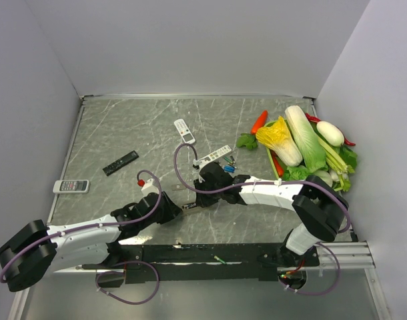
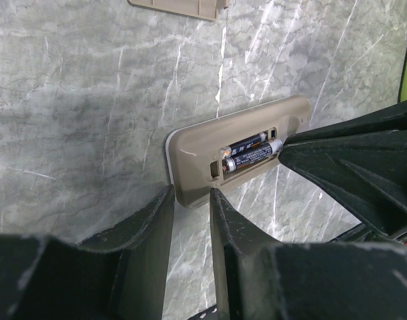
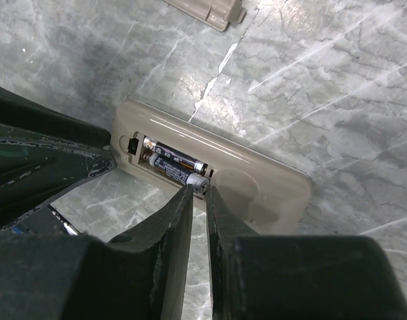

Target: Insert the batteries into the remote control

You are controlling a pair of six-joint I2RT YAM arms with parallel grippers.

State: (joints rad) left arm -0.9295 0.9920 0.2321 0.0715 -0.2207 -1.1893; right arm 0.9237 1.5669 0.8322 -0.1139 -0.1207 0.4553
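Note:
The remote control point(image 2: 190, 163) lies back up on the marble table, its battery bay open. Two dark batteries point(image 2: 247, 155) lie side by side in the bay, also in the right wrist view point(image 3: 173, 162). My left gripper point(image 2: 191, 197) is closed on the remote's near end corner. My right gripper point(image 3: 200, 193) is nearly shut, its tips pinching the silver end of the nearer battery point(image 3: 198, 181), which sits slightly raised at the bay's edge. In the top view both grippers point(image 1: 185, 207) point(image 1: 199, 195) are close together and hide most of the remote.
The beige battery cover point(image 3: 210, 10) lies just beyond the remote. Loose blue and green batteries point(image 1: 228, 167) lie by a slim white remote point(image 1: 214, 157). Other remotes point(image 1: 184, 131) point(image 1: 120, 163) point(image 1: 71, 186) lie further out. Vegetables point(image 1: 303, 143) are piled at the right.

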